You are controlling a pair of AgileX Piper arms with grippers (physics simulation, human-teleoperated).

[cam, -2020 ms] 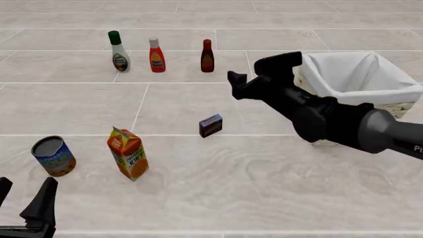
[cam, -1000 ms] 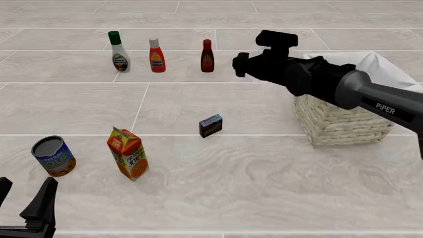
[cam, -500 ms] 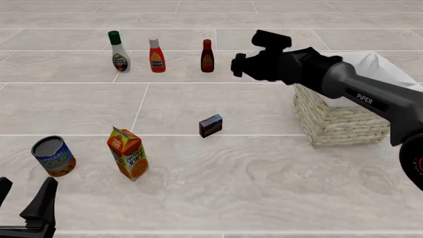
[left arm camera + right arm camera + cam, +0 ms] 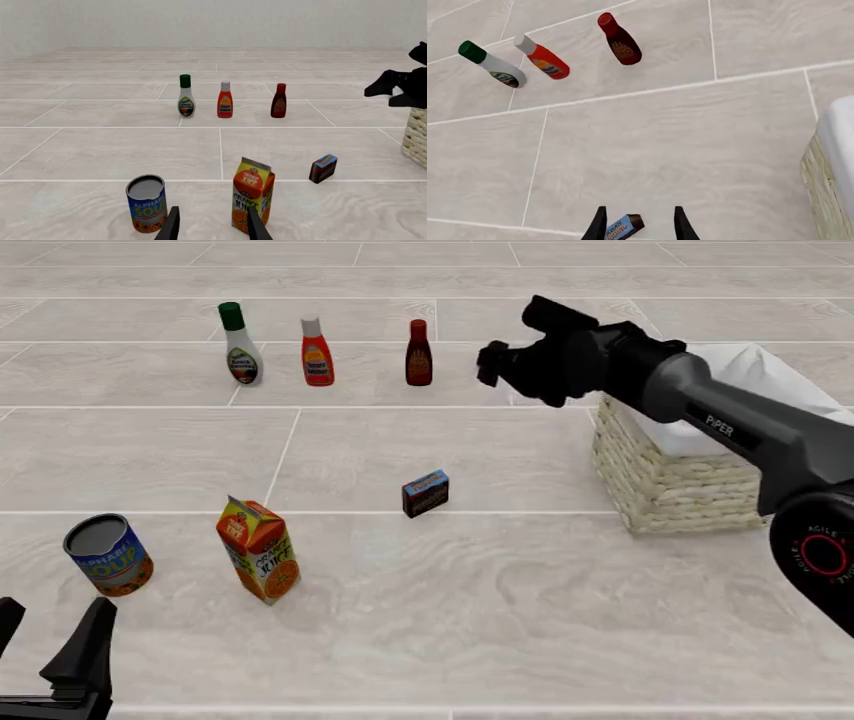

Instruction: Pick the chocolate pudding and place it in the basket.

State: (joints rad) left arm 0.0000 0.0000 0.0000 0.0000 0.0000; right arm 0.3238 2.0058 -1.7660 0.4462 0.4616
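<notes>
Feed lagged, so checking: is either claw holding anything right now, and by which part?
Nothing is held. The right claw hangs open above the small dark brown pudding box; the left claw is open and empty.

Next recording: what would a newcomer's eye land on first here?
Probably the black right arm reaching in from the right, its tool held open in the air above the floor beside the wicker basket. Then the small chocolate pudding standing alone mid-floor, framed between the right tool's fingers in the right wrist view. Three bottles line the far side, while an orange juice carton and a soup can stand near the idle left tool.
</notes>
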